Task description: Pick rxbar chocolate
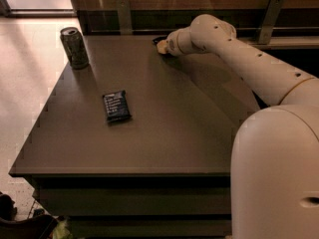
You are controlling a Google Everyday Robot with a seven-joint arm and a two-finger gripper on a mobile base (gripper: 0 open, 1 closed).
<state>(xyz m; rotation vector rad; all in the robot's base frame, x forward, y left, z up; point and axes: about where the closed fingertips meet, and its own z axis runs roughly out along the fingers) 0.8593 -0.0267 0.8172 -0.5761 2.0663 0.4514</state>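
My gripper (161,45) is low over the far edge of the dark table (164,133), at the end of my white arm (249,59), which reaches in from the right. A small dark flat shape (158,38) shows right at the gripper's tip, mostly hidden by it. I cannot tell whether it is the rxbar chocolate, or whether the gripper touches it. No other black-brown bar is in view. A dark blue bar wrapper with white text lines (116,105) lies flat on the left middle of the table, far from the gripper.
A dented drink can (74,47) stands upright at the table's far left corner. A wooden wall with metal brackets (123,15) runs behind the far edge. My white body (276,178) fills the lower right. Pale floor lies to the left.
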